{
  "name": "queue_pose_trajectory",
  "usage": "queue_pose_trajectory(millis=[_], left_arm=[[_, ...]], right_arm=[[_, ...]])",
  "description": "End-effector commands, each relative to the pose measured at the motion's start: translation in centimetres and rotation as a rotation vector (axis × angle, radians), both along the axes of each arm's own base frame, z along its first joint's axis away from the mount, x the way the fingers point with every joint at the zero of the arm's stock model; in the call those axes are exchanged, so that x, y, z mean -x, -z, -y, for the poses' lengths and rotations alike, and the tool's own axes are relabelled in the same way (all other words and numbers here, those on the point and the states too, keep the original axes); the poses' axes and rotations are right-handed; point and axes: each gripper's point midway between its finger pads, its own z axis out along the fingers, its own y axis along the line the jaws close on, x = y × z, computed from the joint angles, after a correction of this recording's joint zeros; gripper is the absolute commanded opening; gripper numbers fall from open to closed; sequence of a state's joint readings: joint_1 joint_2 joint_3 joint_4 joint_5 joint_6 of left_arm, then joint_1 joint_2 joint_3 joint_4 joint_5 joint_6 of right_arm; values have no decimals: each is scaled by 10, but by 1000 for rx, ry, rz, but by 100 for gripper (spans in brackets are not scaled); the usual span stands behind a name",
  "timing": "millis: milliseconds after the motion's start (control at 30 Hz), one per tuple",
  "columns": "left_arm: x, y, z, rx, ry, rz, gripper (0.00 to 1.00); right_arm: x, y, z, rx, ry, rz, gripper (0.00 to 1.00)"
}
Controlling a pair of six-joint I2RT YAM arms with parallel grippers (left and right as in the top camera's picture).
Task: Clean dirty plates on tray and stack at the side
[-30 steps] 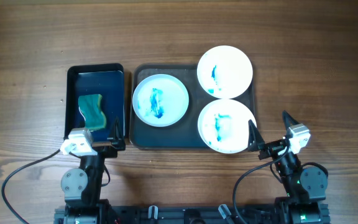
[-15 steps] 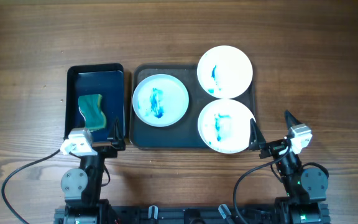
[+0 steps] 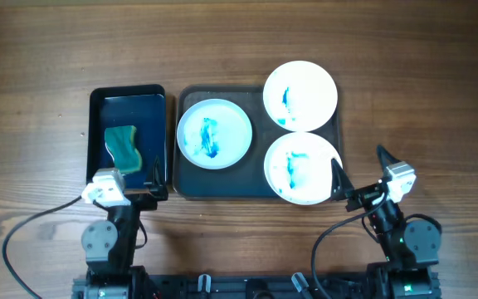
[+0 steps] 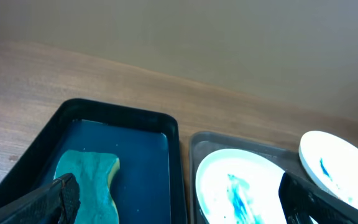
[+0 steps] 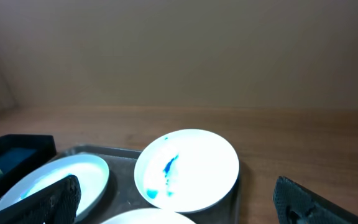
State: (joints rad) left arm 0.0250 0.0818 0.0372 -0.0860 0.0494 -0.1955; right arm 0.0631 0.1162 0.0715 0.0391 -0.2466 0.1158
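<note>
Three white plates smeared with blue lie on the dark tray [image 3: 192,184]: one at the left [image 3: 214,134], one at the far right [image 3: 300,95], one at the near right [image 3: 303,169]. My left gripper [image 3: 131,184] is open at the near end of the black tub, empty. My right gripper [image 3: 359,176] is open and empty just right of the near right plate. The left wrist view shows the left plate [image 4: 244,190] and the sponge [image 4: 86,177] between my fingers. The right wrist view shows the far right plate [image 5: 187,166].
A narrow black tub [image 3: 128,100] with dark water and a green sponge [image 3: 123,147] stands left of the tray. Bare wooden table [image 3: 405,91] lies to the right and at the back. Cables run from both arm bases at the front edge.
The right gripper shifted very slightly; the plates, tray and left arm stay as they were.
</note>
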Motion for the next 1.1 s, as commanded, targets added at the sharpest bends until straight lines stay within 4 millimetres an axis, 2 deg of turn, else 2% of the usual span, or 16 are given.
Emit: queue_pose_trajectory(millis=[0,100,233,367,467,600,700,767,833,867,900,1000,1033,1067], left_arm=[[-3,-35,3,-7,17,-2,100],[-10,-58,6,-3,36,-41,100],[-23,-100,6,0,35,-128,100],[-42,-137,8,10,49,-282,100],[-61,-151,21,47,125,-424,100],[-74,-147,24,83,129,-703,100],[-86,-136,30,83,149,-829,100],[-92,-122,36,74,168,-881,100],[-97,-112,43,88,185,-915,100],[-98,-108,47,95,201,-930,100],[-99,-105,49,101,211,-941,100],[-103,-98,50,100,212,-958,100],[-105,-97,47,92,197,-957,100],[-108,-95,41,73,170,-954,100]], right_arm=[[-4,-35,-11,-14,-63,-9,100],[-16,-57,-20,-14,-111,-45,100],[-39,-88,-41,-21,-232,-144,100],[-64,-101,-53,-43,-295,-339,100],[-86,-108,-54,-53,-291,-501,100],[-101,-107,-55,38,-324,-699,100],[-112,-102,-56,164,-389,-713,100],[-115,-109,-70,105,-469,-687,100],[-107,-117,-87,-32,-556,-721,100],[-106,-120,-93,-48,-592,-709,100],[-107,-121,-97,-52,-612,-703,96],[-122,-87,-97,-45,-415,-849,93],[-121,-77,-103,-32,-391,-889,93],[-120,-57,-117,-12,-346,-961,92]])
